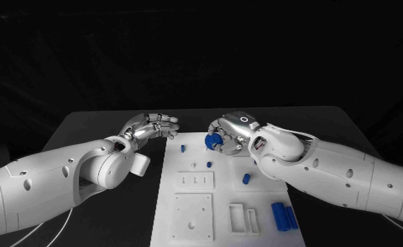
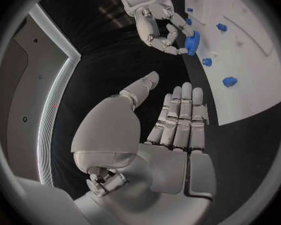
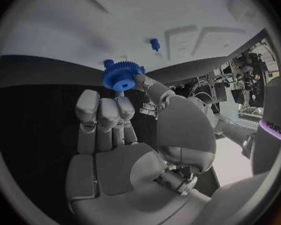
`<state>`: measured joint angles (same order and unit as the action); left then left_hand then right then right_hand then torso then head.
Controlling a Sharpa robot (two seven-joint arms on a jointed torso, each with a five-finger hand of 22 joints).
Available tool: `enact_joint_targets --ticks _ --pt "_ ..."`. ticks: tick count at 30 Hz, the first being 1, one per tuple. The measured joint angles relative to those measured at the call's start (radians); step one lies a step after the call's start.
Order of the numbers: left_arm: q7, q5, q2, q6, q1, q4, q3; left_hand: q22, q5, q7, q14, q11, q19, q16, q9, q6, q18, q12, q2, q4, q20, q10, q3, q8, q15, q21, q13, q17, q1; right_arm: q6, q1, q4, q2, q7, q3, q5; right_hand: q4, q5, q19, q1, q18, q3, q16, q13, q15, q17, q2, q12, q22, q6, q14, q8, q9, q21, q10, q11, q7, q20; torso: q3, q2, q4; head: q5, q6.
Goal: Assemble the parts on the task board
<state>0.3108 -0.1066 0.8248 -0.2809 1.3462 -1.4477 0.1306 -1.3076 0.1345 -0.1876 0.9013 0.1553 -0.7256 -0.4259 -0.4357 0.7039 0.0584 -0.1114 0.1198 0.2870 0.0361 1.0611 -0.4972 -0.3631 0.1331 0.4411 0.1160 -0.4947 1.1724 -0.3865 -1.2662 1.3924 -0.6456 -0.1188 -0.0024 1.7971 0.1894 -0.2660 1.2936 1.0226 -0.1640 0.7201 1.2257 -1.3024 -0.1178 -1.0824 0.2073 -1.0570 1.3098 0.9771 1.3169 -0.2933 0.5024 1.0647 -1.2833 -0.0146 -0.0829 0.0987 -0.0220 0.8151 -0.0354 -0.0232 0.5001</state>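
My right hand (image 1: 228, 132) pinches a blue gear (image 1: 213, 140) between thumb and fingers, just above the far end of the white task board (image 1: 220, 218). The right wrist view shows the gear (image 3: 122, 77) at the fingertips, with the board (image 3: 84, 30) beyond it. From the left wrist, the right hand (image 2: 156, 22) and the gear (image 2: 192, 43) sit at the board's edge. My left hand (image 1: 153, 126) hovers off the board's far left corner, holding nothing, its fingers (image 2: 181, 117) straight and close together. Small blue pegs (image 1: 184, 148) stand in the board.
Two blue cylinders (image 1: 284, 216) lie side by side at the board's near right. Raised white blocks (image 1: 192, 216) and slotted holders (image 1: 243, 218) occupy the board's near half. Bare black table (image 1: 101, 127) lies to the left of the board.
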Motion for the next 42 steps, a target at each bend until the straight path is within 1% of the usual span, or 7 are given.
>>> enact_joint_targets --ticks 6,11,15,24,25,34,42 --pt "0.000 0.000 -0.002 0.000 0.000 0.001 0.000 0.000 0.000 0.000 0.000 0.000 0.000 0.000 0.000 0.000 -0.003 0.000 0.000 0.000 0.000 0.000 0.000 0.000 0.000 0.000 0.000 0.000 0.000 -0.001 0.000 -0.018 0.047 0.000 -0.003 0.007 -0.003 0.000 0.000 -0.001 0.000 0.003 0.000 0.001 0.000 0.000 0.001 0.000 0.000 0.004 0.000 0.000 0.000 0.000 0.000 0.000 0.001 0.000 0.0000 0.001 -0.0013 0.003 0.002" --pt "-0.001 0.000 -0.006 0.000 0.000 0.001 0.000 0.000 0.000 0.000 0.000 0.000 0.000 0.000 0.000 0.000 0.009 0.000 0.000 0.000 0.000 0.000 0.000 0.000 0.000 0.000 0.000 0.000 0.000 -0.001 0.000 -0.040 0.062 0.000 -0.012 0.008 -0.003 0.004 0.000 -0.001 0.000 0.003 0.000 0.003 0.000 0.000 0.001 0.005 0.000 0.009 0.000 0.000 0.000 0.000 0.000 0.000 0.002 0.000 0.0006 0.001 -0.0024 0.005 0.002" --pt "-0.001 0.000 -0.005 0.000 0.000 0.002 0.000 0.000 0.000 0.000 0.000 0.000 0.000 0.000 0.000 0.000 0.010 0.000 0.000 0.000 0.000 0.000 0.000 0.000 0.000 0.000 0.000 0.000 0.000 -0.001 0.000 -0.058 0.078 0.001 -0.024 0.008 -0.003 0.004 0.000 -0.004 0.000 0.008 0.000 0.004 0.000 0.000 0.004 0.005 0.000 0.013 0.000 0.000 0.000 0.000 0.000 0.000 0.002 0.000 0.0006 0.001 -0.0029 0.009 0.005" --pt "-0.001 0.000 -0.006 0.000 0.000 0.002 0.000 0.000 0.000 0.000 0.000 0.000 0.000 0.000 0.000 0.000 0.010 0.000 0.000 0.000 0.000 0.000 0.000 0.000 0.000 0.000 0.000 -0.001 0.000 0.001 0.002 -0.099 0.101 0.008 -0.043 0.007 -0.003 0.007 0.002 -0.004 0.000 0.008 -0.004 0.006 0.000 0.000 0.004 0.009 0.000 0.017 0.000 0.000 0.001 0.000 0.000 0.000 0.001 -0.002 -0.0005 0.003 -0.0026 0.015 0.012" --pt "-0.001 0.000 -0.006 0.000 0.000 0.003 0.000 0.000 0.000 0.000 0.000 0.000 0.000 0.000 0.000 0.000 0.009 0.000 0.000 0.000 0.000 0.000 0.000 0.000 0.000 0.000 0.000 -0.001 0.000 0.001 0.003 -0.107 0.104 0.009 -0.045 0.006 -0.003 0.007 0.002 -0.004 0.000 0.008 -0.004 0.007 0.000 0.000 0.004 0.009 0.000 0.017 0.000 0.000 0.009 0.000 0.000 0.000 0.001 -0.002 -0.0004 0.003 -0.0028 0.015 0.013" --pt "-0.002 0.000 -0.008 0.001 0.000 0.003 0.000 0.000 0.000 0.000 0.000 0.000 0.000 0.000 0.000 0.000 0.009 0.000 0.000 0.000 0.000 0.000 0.000 0.000 0.000 0.000 0.000 -0.001 0.000 -0.001 0.000 -0.143 0.125 0.022 -0.047 0.001 -0.004 0.007 0.001 -0.004 0.000 0.010 -0.004 0.012 0.000 0.000 0.004 0.023 0.000 0.018 0.000 0.000 0.014 0.000 0.000 0.000 0.000 -0.002 0.0006 0.004 -0.0040 0.015 0.015" --pt "-0.003 0.000 -0.009 0.001 0.000 0.003 0.000 0.000 0.000 0.000 0.000 0.000 0.000 0.004 0.000 0.000 0.004 0.004 0.000 0.000 0.000 0.000 0.000 0.000 0.000 0.000 0.000 -0.001 0.000 -0.004 -0.001 -0.161 0.140 0.034 -0.056 -0.020 -0.007 0.014 0.001 -0.004 0.000 0.012 -0.011 0.023 0.001 0.000 0.003 0.047 0.000 -0.004 0.000 0.018 0.006 0.000 0.019 0.011 -0.022 -0.002 0.0012 0.004 -0.0035 0.016 0.014"
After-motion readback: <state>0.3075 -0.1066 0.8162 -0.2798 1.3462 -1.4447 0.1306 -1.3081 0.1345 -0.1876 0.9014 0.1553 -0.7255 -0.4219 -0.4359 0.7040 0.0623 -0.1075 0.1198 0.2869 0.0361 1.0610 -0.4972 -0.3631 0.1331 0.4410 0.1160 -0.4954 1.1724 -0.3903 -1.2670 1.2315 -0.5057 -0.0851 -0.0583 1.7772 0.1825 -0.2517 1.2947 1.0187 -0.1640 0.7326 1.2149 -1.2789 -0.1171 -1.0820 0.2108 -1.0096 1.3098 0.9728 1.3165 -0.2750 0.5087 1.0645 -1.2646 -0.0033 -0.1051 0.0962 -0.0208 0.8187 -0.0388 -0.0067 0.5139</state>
